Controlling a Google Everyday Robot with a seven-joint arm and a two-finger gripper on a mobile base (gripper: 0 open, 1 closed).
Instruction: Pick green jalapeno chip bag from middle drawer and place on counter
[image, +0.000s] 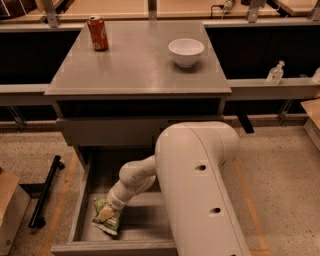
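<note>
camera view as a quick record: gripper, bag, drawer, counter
gripper: down inside the drawer, at the bag
bag: lying on the drawer floor, front left corner
drawer: pulled open
counter: holds a can back left and a bowl back right
bag on counter: not yet

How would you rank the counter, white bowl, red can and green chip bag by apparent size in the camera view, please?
1. counter.
2. white bowl and green chip bag: alike, unranked.
3. red can.
The end effector is at the bag in the middle drawer.
</note>
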